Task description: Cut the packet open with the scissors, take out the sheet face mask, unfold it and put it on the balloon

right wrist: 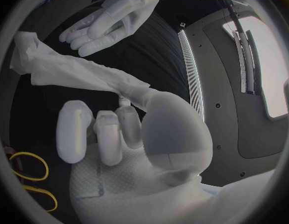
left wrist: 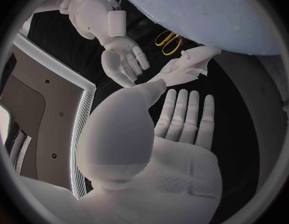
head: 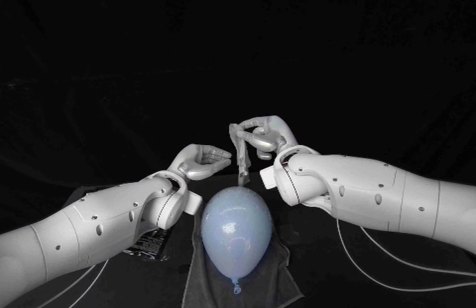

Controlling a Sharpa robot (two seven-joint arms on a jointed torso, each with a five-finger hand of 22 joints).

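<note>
My right hand is raised behind the balloon and pinches the top of the folded white face mask, which hangs down as a narrow strip. In the right wrist view the thumb and a finger hold one end of the mask. My left hand is beside it, a little lower, holding nothing; its fingers are stretched out with the mask just beyond them. The pale balloon lies in front of both hands. The yellow-handled scissors lie on the table.
The balloon lies on a grey cloth near the table's front edge. A dark packet lies under my left forearm. The scissors' handles are on the table below my right hand.
</note>
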